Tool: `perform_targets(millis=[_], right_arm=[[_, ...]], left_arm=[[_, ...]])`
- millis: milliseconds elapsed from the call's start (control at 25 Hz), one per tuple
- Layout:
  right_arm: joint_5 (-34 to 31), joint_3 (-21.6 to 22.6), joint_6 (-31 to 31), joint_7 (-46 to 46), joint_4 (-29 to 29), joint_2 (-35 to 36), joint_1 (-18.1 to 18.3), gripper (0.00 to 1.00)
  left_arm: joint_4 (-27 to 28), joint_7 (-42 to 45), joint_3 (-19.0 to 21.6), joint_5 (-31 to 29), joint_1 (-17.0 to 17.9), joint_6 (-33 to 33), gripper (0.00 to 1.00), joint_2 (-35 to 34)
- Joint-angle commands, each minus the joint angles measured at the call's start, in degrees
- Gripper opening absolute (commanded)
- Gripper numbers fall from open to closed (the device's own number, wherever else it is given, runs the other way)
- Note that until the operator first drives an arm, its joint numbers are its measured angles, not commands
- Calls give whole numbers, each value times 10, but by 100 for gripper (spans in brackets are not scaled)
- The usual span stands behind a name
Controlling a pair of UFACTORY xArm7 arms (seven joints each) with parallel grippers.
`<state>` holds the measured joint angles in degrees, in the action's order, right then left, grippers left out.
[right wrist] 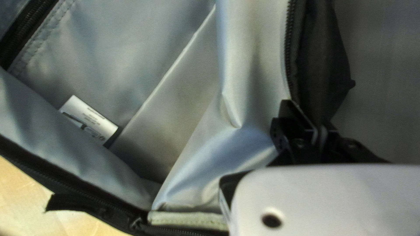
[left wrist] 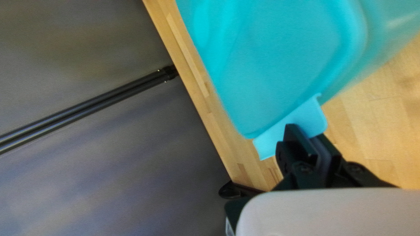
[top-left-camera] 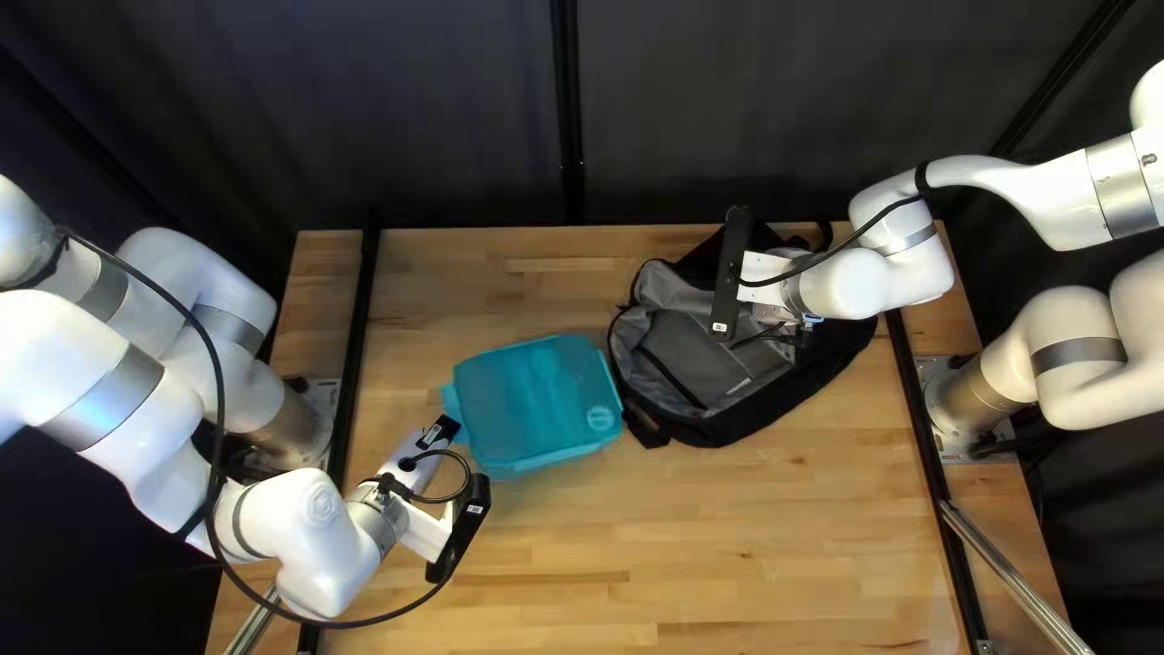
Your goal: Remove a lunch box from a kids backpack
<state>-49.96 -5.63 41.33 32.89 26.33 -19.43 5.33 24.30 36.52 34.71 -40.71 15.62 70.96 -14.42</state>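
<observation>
The turquoise lunch box [top-left-camera: 540,406] is outside the backpack, just left of it in the top left view; whether it touches the table is unclear. My left gripper [top-left-camera: 439,432] is at the box's near-left side. In the left wrist view, my left gripper [left wrist: 308,139] is shut on a tab at the corner of the lunch box [left wrist: 280,61]. The black backpack [top-left-camera: 788,406] lies unzipped, grey lining showing. My right gripper [top-left-camera: 782,315] is over its far-right part. The right wrist view has my right gripper [right wrist: 306,124] shut on the zippered edge of the backpack [right wrist: 258,57].
Bare wooden table [top-left-camera: 679,546] spreads in front of the box and backpack. Black rails [top-left-camera: 354,352] run along both table sides, and a dark curtain [top-left-camera: 461,109] hangs behind. A pale label [right wrist: 89,120] is sewn inside the backpack.
</observation>
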Motion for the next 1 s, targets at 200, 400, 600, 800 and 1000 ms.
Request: perform_targets(millis=[200,400,600,800,1000], right_arm=[[0,0,0,0,0,0,0,0],[0,0,0,0,0,0,0,0],[0,0,0,0,0,0,0,0],[0,0,0,0,0,0,0,0],[0,0,0,0,0,0,0,0]], left_arm=[[5,3,10,20,11,6,7,6],[7,9,22,44,24,19,8,6],[8,26,37,74,40,32,9,11],[9,44,46,85,45,29,72,24],[6,20,41,104,55,12,100,6]])
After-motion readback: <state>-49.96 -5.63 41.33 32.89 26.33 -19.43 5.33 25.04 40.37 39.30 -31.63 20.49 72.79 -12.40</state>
